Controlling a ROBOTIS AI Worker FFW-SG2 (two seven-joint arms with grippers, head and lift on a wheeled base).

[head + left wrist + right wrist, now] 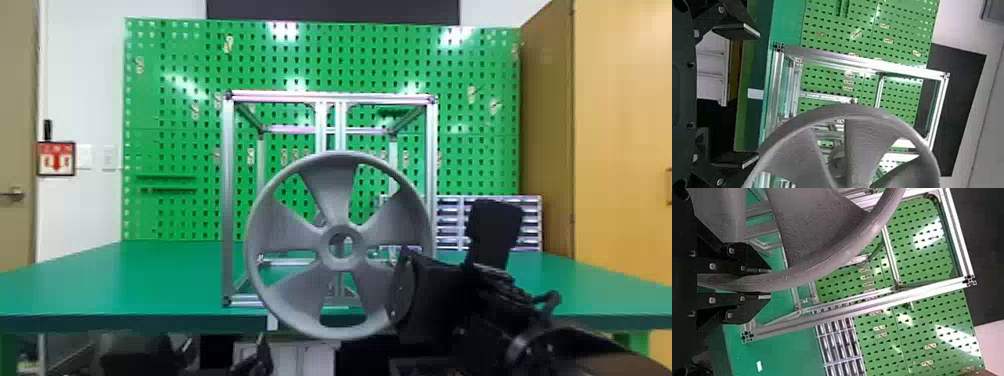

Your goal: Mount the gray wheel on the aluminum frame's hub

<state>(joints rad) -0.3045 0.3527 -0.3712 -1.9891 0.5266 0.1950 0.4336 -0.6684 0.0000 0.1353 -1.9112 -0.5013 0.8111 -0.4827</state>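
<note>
Gray and five-spoked, the wheel (327, 187) is upright before the aluminum frame (228, 200), its face toward the robot and its axle line running roughly toward the frame. What I take for the hub (320, 218) shows between two spokes, up and to the left of the wheel's center ring (325, 247) in the head view. So the next move probably calls for lining ring and hub up before pushing on; a tilt could make it bind.

The right gripper (768, 284) is nearer, at the wheel's right, lower side, fingers closed on the rim. The left gripper (746, 95) is spread wide, holding nothing.

Behind the frame, to the right on the green table (75, 280), is a small-parts drawer cabinet (532, 220); I can't tell the drawers' contents. Behind that rises the green pegboard (175, 65).
</note>
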